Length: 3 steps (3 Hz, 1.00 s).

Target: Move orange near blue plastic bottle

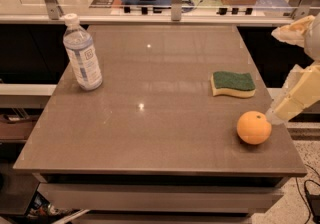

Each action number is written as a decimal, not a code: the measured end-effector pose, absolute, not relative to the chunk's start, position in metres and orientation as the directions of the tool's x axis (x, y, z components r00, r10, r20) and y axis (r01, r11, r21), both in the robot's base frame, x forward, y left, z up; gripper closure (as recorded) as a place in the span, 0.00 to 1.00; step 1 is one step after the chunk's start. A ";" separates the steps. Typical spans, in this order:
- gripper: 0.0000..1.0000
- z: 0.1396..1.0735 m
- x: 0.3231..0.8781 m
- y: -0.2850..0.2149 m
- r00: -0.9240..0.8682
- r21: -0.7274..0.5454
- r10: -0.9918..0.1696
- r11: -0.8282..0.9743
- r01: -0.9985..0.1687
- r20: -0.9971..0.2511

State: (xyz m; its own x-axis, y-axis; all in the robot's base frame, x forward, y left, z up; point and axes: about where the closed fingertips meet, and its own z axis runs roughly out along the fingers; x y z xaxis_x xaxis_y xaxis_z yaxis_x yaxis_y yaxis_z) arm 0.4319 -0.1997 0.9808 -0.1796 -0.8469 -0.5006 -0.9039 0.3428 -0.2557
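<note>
**A:** Eyes on the grey-brown rectangular tabletop (160, 138). Where's the orange?

**B:** The orange (254, 128), a round bright fruit with a small dark stem dimple on top, sits at about four o'clock from the tabletop's middle, near the right edge and toward the front.

**A:** And the tool?

**B:** The cream-coloured tool (276, 113) comes in from the right edge of the view, angled down and to the left. Its tip appears just beside the orange, at the fruit's two o'clock. Whether it's touching, I can't tell.

**A:** Released or clenched?

**B:** Open. It isn't around the orange; the fruit rests on the tabletop by itself.

**A:** The bottle?

**B:** The blue plastic bottle (82, 58), clear and bluish with a white screw cap and a pale label, stands upright at ten o'clock, well apart from the orange.

**A:** Anything else on there?

**B:** A green-topped yellow sponge (233, 84) lies flat at two o'clock, near the orange's twelve o'clock and not touching it.
</note>
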 end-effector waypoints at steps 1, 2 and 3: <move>0.00 0.961 0.429 -0.205 -0.206 -0.207 -0.806 0.373 -0.904 -0.555; 0.00 0.940 0.426 -0.211 -0.229 -0.172 -0.767 0.403 -0.899 -0.600; 0.00 0.919 0.426 -0.215 -0.234 -0.154 -0.713 0.435 -0.887 -0.661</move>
State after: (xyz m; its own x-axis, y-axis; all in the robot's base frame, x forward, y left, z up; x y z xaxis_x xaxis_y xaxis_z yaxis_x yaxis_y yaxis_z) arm 0.4258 -0.2155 0.9188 -0.2342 -0.7125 -0.6614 -0.8872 0.4349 -0.1543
